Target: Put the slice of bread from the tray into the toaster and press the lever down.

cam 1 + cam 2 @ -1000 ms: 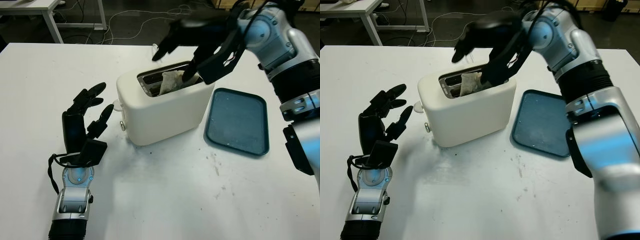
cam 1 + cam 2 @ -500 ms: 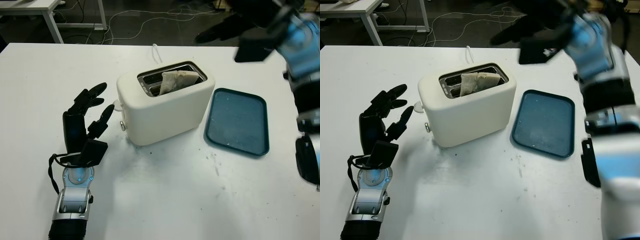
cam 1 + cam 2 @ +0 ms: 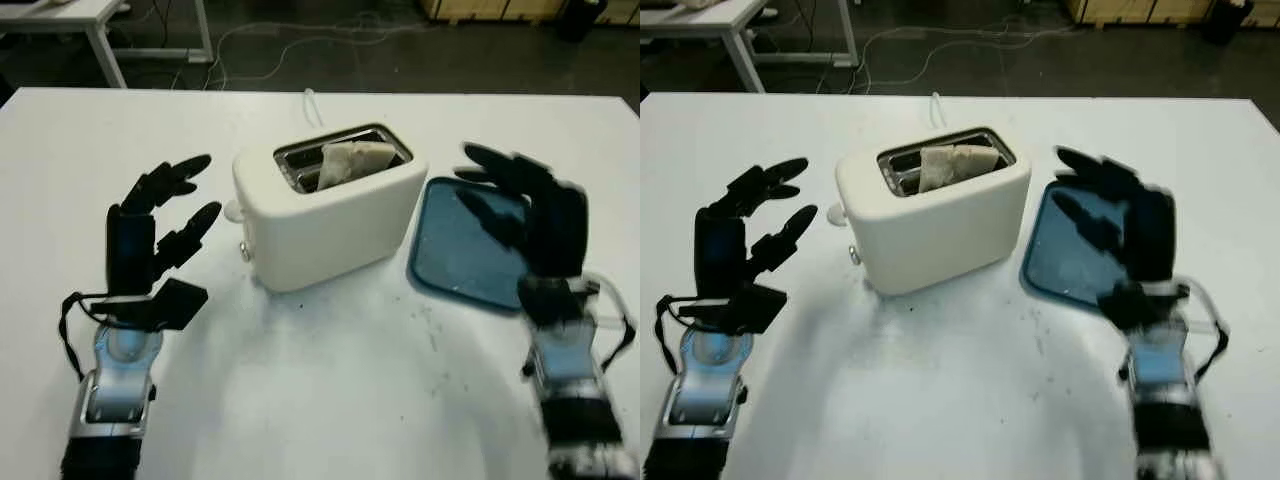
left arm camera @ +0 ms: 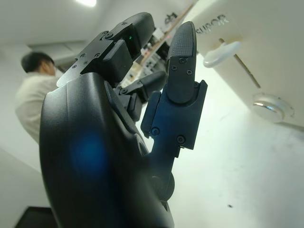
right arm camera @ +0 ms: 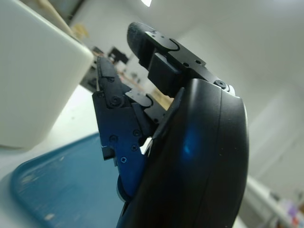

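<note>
Bread: the slice of bread (image 3: 352, 163) stands in the slot of the toaster (image 3: 330, 207), its upper part sticking out above the rim; the part down inside is hidden.
Toaster: white, near the middle of the table (image 3: 320, 400), a little toward the far edge; its cord runs off the far edge.
Lever: the lever (image 4: 222, 53) shows in the left wrist view on the toaster's end wall, with a round knob (image 4: 271, 105) on the same wall; how far down its slot it sits is hard to judge.
Tray: the blue tray (image 3: 1070, 262) lies just beside the toaster toward the table's right edge, partly covered by the right hand.
Left hand: the left hand (image 3: 150, 235) is raised near the table's left side, close to the toaster's lever end but apart from it, open, holding nothing.
Right hand: the right hand (image 3: 530, 225) is blurred, raised over the tray's near right part, open, holding nothing.
Background: a blurred person (image 4: 33, 95) in a light top, cut off behind the left hand.
</note>
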`<state>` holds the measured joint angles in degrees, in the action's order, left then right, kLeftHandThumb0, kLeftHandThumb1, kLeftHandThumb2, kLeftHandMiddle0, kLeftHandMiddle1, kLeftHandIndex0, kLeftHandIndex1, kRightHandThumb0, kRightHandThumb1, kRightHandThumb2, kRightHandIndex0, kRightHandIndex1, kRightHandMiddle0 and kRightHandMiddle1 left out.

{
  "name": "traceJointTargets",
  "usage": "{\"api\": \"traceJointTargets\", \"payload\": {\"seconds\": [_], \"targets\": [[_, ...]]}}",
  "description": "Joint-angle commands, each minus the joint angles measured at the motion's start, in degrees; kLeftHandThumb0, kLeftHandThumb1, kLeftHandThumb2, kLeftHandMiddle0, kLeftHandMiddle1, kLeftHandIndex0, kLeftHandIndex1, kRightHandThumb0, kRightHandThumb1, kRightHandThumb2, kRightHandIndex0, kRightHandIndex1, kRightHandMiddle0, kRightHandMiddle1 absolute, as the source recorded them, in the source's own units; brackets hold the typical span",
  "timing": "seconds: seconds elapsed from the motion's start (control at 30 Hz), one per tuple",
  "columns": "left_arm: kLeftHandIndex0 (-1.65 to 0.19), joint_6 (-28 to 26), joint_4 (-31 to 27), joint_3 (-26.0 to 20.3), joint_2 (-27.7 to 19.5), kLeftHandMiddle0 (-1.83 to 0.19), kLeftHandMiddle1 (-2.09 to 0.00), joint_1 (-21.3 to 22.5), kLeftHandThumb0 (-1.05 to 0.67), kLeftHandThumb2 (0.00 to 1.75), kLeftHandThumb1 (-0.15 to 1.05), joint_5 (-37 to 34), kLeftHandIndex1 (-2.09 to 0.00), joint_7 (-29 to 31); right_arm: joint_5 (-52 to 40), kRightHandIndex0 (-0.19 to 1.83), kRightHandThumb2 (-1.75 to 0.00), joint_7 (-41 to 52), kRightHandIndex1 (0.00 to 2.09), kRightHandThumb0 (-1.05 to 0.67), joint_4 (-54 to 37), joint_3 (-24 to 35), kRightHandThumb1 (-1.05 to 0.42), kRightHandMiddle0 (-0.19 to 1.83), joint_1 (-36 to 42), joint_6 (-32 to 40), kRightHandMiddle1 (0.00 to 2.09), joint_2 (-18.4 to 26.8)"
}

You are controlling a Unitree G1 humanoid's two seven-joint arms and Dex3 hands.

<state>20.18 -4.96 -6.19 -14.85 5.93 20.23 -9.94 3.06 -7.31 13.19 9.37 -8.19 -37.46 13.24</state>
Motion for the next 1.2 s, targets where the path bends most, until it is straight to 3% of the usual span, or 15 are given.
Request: {"api": "traceJointTargets", "payload": {"seconds": [0.0, 0.07, 0.17, 0.33, 0.43, 0.53, 0.77, 1.07, 1.17], "targets": [[-0.71, 0.4, -2.0, -0.3, -2.0, -0.49, -1.08, 0.0, -0.41, 0.18, 0.92, 1.9, -0.34, 0.6, 0.0, 0.91, -0.21, -1.4, 0.65, -0.20, -1.4, 0.7, -0.92, 1.03, 1.5, 2.2, 0.03, -1.7], [-0.75, 0.5, -2.9, -0.8, -3.3, -0.56, -1.10, 0.2, -0.37, 0.15, 0.92, 2.8, -0.35, 0.7, 1.7, 0.81, -0.22, -2.7, 0.88, -0.21, -2.2, 1.1, -0.92, 1.06, 1.9, 3.3, 0.03, -2.5], [-0.79, 2.6, -2.6, -1.5, -6.4, -0.64, -1.15, 0.8, -0.33, 0.12, 0.92, 2.9, -0.37, 1.5, 4.3, 0.80, -0.21, -5.0, 0.97, -0.27, -3.7, 1.5, -0.92, 1.09, 1.9, 5.0, 0.04, -3.4], [-0.90, 6.0, -0.9, -1.7, -14.0, -0.71, -1.30, 2.2, -0.23, 0.10, 0.92, 6.7, -0.41, 3.8, 5.6, 0.80, -0.21, -3.8, 1.00, -0.32, -6.4, 1.2, -0.92, 1.10, 2.0, 9.9, 0.04, -2.5], [-0.96, 8.8, 1.2, -1.1, -17.8, -0.82, -1.23, 3.6, -0.20, 0.06, 0.92, 11.6, -0.39, 2.7, 5.2, 0.78, -0.21, -1.8, 0.99, -0.33, -8.4, 0.9, -0.92, 1.09, 2.5, 13.0, 0.03, -1.9], [-1.00, 7.8, 1.3, -0.3, -20.1, -0.87, -1.21, 4.5, -0.25, 0.08, 0.92, 14.5, -0.38, 4.2, 4.8, 0.81, -0.19, -0.5, 0.90, -0.34, -9.6, 0.7, -0.92, 1.08, 2.8, 14.9, 0.02, -1.9], [-1.03, 6.8, 1.5, 1.2, -23.1, -0.89, -1.29, 6.7, -0.25, 0.11, 0.92, 15.7, -0.31, 8.2, 5.3, 0.89, -0.18, 0.1, 0.77, -0.36, -9.6, 0.4, -0.92, 1.10, 2.9, 14.6, 0.01, -1.8], [-1.01, 6.1, 2.9, 3.9, -24.4, -0.89, -1.30, 9.7, -0.24, 0.14, 0.92, 14.5, -0.18, 13.0, 4.9, 0.91, -0.17, 0.0, 0.80, -0.33, -9.4, 0.3, -0.92, 1.11, 2.8, 14.2, 0.01, -2.2], [-1.02, 6.6, 4.1, 4.9, -24.1, -0.85, -1.42, 10.7, -0.21, 0.15, 0.92, 14.1, -0.15, 13.4, 4.7, 0.90, -0.17, 0.0, 0.80, -0.33, -8.9, 0.4, -0.92, 1.10, 2.8, 13.8, 0.01, -2.2]]}}
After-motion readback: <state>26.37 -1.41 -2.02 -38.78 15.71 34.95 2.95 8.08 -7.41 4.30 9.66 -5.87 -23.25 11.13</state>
